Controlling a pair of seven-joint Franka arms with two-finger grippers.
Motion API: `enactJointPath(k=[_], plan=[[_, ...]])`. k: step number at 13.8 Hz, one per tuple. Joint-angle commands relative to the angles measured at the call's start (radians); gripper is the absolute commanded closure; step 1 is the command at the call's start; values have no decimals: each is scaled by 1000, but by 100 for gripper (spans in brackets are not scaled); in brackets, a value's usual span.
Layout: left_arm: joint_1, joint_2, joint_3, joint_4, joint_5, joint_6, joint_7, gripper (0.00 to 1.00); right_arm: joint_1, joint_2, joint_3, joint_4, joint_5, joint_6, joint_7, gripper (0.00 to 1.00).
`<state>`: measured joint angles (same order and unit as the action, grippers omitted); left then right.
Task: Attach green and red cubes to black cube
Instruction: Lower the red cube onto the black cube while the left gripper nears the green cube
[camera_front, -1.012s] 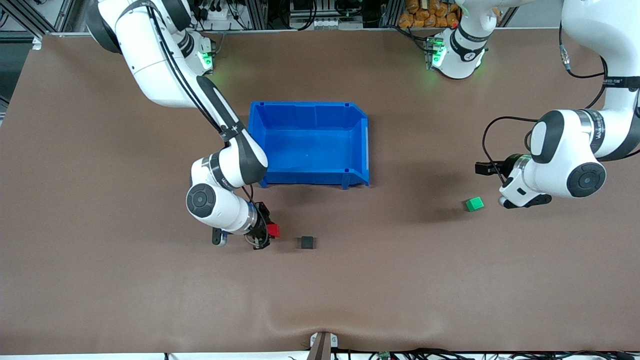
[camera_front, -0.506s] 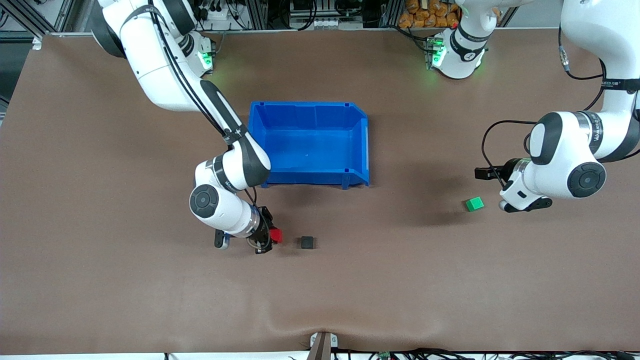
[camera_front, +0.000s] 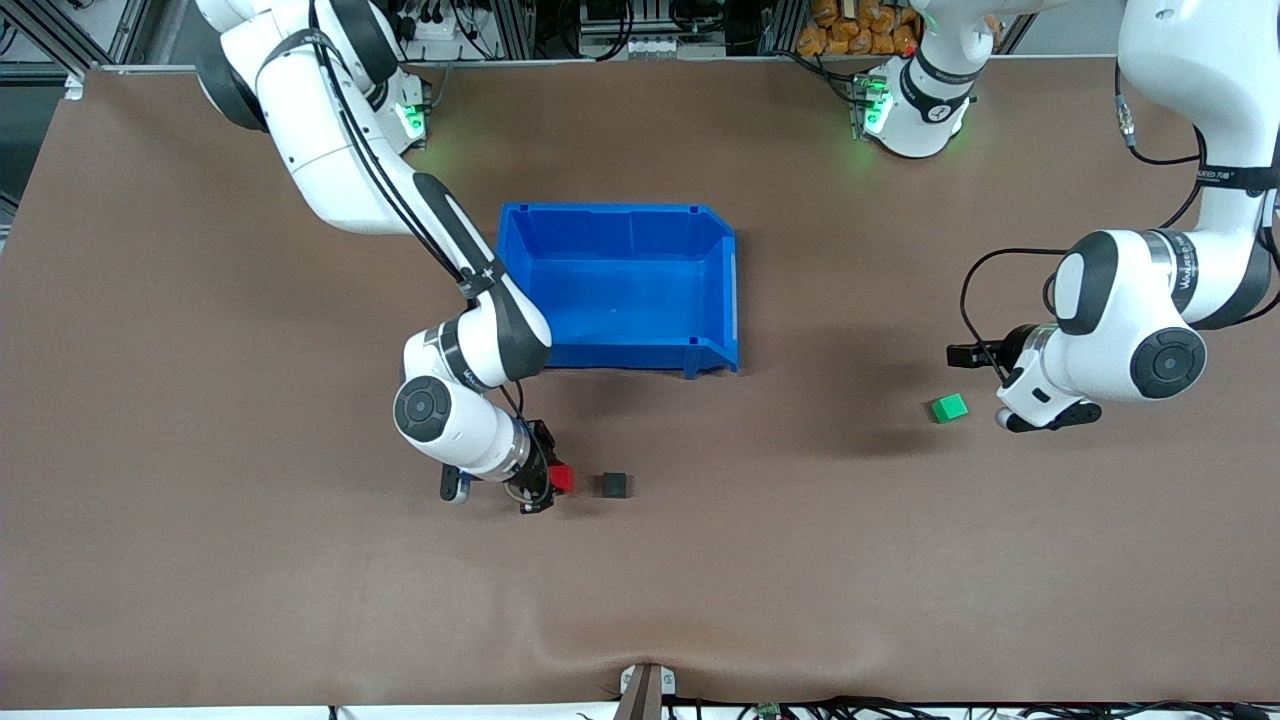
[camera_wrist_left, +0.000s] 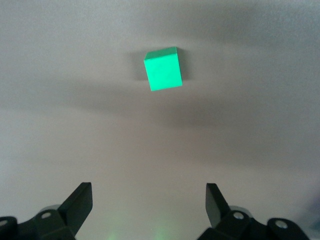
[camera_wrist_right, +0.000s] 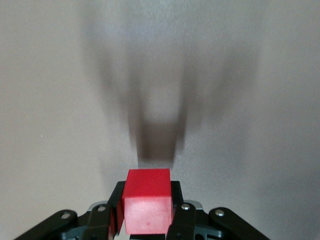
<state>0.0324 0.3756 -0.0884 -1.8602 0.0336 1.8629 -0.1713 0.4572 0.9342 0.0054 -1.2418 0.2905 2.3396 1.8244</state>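
The small matte black cube sits on the brown table mat, nearer the front camera than the blue plastic bin. Just beside it, apparently clear of the mat, the bright red cube is clamped in the right gripper. The bright green cube lies toward the left arm's end, near the left gripper, whose fingers are spread and empty.

Desk: plain matte brown, no pattern. Bin: solid bright blue. I see three cubes: one bright red, one matte black, one bright green. Arms: glossy white with black joints. Hand fingers: black. Green lights glow at both bases.
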Motion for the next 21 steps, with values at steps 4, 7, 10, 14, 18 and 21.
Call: enactJointPath(k=[4, 7, 10, 14, 18, 21], plan=[[6, 37, -7, 6, -9, 58, -10, 0, 29, 52, -10, 58, 9, 26, 52, 100], [9, 46, -7, 7, -9, 73, -10, 0, 37, 60, -10, 58, 9, 33, 56, 100], [24, 57, -7, 6, -9, 90, -10, 0, 37, 64, -10, 64, 9, 41, 69, 100], [24, 65, -7, 9, -9, 105, -10, 0, 40, 71, -10, 67, 9, 44, 70, 100], [27, 77, -7, 12, -9, 111, -10, 0, 47, 101, -12, 116, 7, 43, 98, 100], [32, 78, -7, 10, -9, 130, -10, 0, 47, 101, -12, 116, 7, 43, 98, 100]])
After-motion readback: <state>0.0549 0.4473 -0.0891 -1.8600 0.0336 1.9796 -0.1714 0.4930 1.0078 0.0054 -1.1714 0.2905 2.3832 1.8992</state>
